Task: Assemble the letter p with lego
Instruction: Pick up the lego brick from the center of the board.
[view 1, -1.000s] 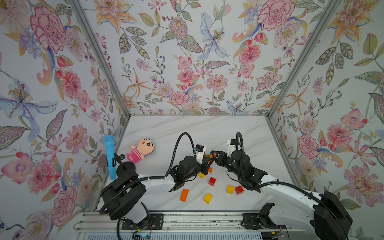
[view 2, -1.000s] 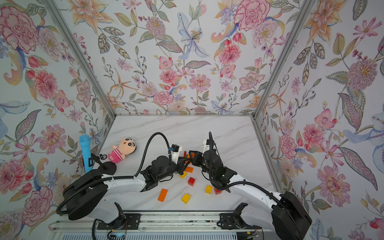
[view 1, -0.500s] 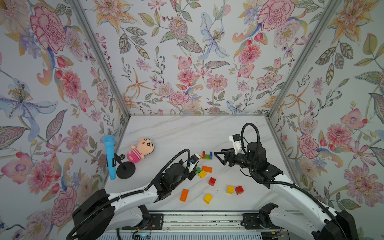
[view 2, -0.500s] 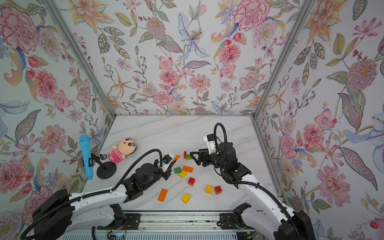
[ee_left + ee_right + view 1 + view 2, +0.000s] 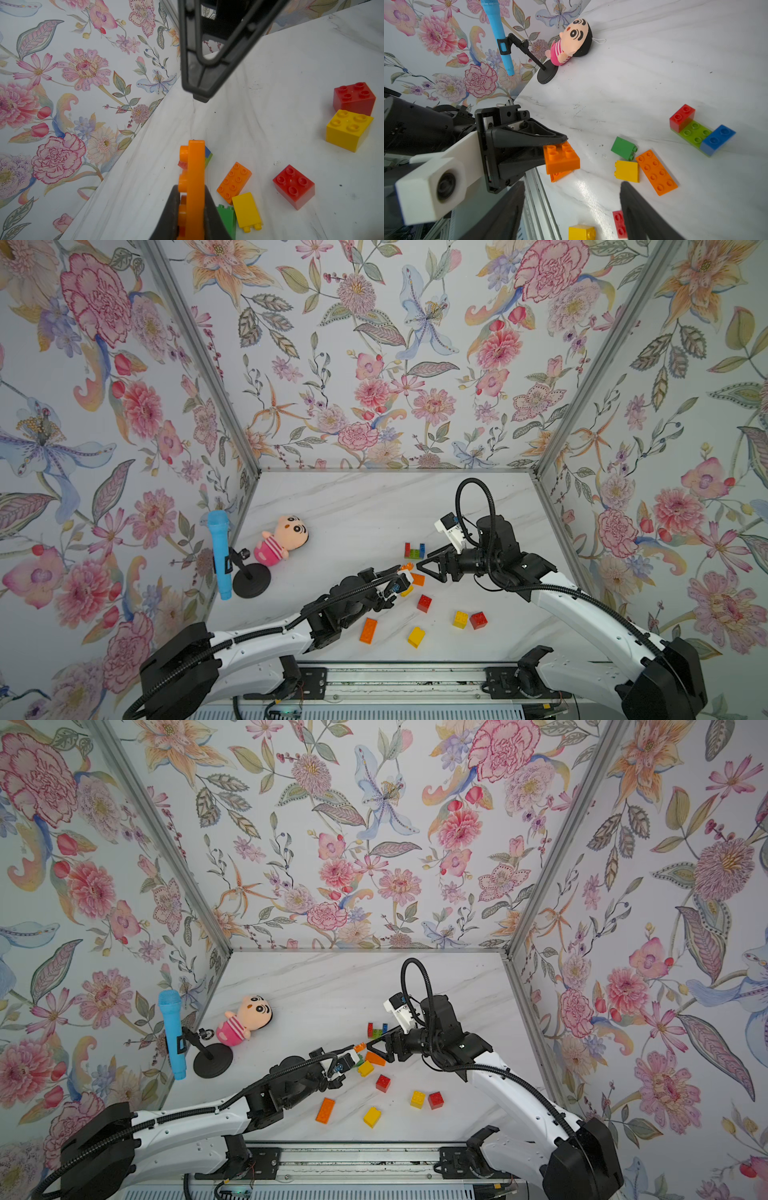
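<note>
Grips an orange brick [image 5: 562, 159] tightly in the left gripper [image 5: 192, 209] above the table [image 5: 353, 510], faces it with the right gripper [image 5: 572, 184] spread wide and empty, beside loose bricks [image 5: 416, 637] and the joined red, green and blue bricks [image 5: 695, 133] lying on that table.

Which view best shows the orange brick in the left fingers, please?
The right wrist view: the held brick shows its studs and the left fingers clamping it. The left wrist view shows it edge-on; both top views show only a small orange speck.
</note>
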`<control>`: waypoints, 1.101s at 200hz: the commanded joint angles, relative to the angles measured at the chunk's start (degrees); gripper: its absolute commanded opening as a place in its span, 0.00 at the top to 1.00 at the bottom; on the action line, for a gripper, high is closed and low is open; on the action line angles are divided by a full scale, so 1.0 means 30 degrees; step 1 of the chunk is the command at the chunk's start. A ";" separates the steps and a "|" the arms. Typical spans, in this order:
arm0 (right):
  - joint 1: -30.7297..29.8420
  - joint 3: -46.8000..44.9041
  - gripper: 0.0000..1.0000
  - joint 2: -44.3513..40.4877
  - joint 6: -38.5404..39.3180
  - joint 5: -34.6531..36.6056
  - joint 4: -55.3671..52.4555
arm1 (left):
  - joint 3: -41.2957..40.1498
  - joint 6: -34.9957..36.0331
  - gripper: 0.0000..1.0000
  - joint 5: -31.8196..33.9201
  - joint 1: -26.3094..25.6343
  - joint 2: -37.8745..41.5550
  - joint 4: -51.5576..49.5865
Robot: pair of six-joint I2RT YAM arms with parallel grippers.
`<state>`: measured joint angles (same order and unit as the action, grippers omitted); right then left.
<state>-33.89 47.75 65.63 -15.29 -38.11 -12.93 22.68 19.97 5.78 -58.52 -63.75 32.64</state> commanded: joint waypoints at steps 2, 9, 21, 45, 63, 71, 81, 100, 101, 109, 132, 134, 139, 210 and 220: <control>-0.0413 0.0667 0.27 0.0430 0.0920 -0.0159 -0.0937 | 0.0739 0.0768 0.98 -0.0626 -0.0258 -0.0334 0.0480; -0.0477 0.0697 0.28 0.0525 0.0904 -0.0159 -0.0884 | 0.0783 0.0766 0.98 -0.0692 -0.0303 -0.0441 0.0554; -0.0531 0.0825 0.30 0.0693 0.0835 -0.0243 -0.0847 | 0.0846 0.0758 0.98 -0.0805 -0.0361 -0.0646 0.0653; -0.0598 0.0808 0.35 0.1098 0.0619 -0.0571 -0.0565 | 0.0980 0.0750 0.98 -0.0931 -0.0559 -0.1066 0.1057; -0.0598 0.0897 0.41 0.1411 0.0456 -0.0924 -0.0480 | 0.1095 0.0722 0.98 -0.0986 -0.0699 -0.1335 0.1331; -0.0597 0.0901 0.42 0.1514 0.0362 -0.1122 -0.0332 | 0.1154 0.0753 0.98 -0.0987 -0.0758 -0.1438 0.1383; -0.0597 0.0901 0.44 0.1630 0.0252 -0.1362 -0.0189 | 0.1194 0.0765 0.98 -0.0990 -0.0821 -0.1557 0.1522; -0.0626 0.0833 0.47 0.1737 0.0116 -0.1596 0.0005 | 0.1216 0.0825 0.98 -0.0989 -0.0902 -0.1746 0.1617; -0.0627 0.0838 0.47 0.1723 0.0101 -0.1595 0.0004 | 0.1223 0.0820 0.98 -0.0989 -0.0892 -0.1762 0.1623; -0.0635 0.0830 0.50 0.1764 0.0091 -0.1609 0.0057 | 0.1230 0.0830 0.98 -0.0990 -0.0908 -0.1804 0.1607; -0.0656 0.0838 0.54 0.1820 0.0050 -0.1799 0.0210 | 0.1230 0.0809 0.98 -0.1015 -0.0920 -0.1865 0.1687; -0.0671 0.0841 0.54 0.1854 0.0034 -0.1814 0.0209 | 0.1230 0.0806 0.98 -0.1018 -0.0915 -0.1866 0.1687; -0.0700 0.0826 0.54 0.1871 0.0000 -0.1828 0.0265 | 0.1230 0.0788 0.98 -0.0997 -0.0927 -0.1881 0.1687; -0.0803 0.0960 0.64 0.2119 0.0065 -0.2165 0.0250 | 0.1103 0.0858 0.96 -0.1033 -0.0942 -0.1801 0.1694; -0.0803 0.0970 0.65 0.2127 0.0057 -0.2208 0.0272 | 0.1084 0.0896 0.95 -0.1019 -0.0949 -0.1779 0.1687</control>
<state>-35.59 48.84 71.66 -15.42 -42.68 -12.99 24.86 21.69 3.40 -60.73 -69.01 36.14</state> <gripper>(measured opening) 0.364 0.173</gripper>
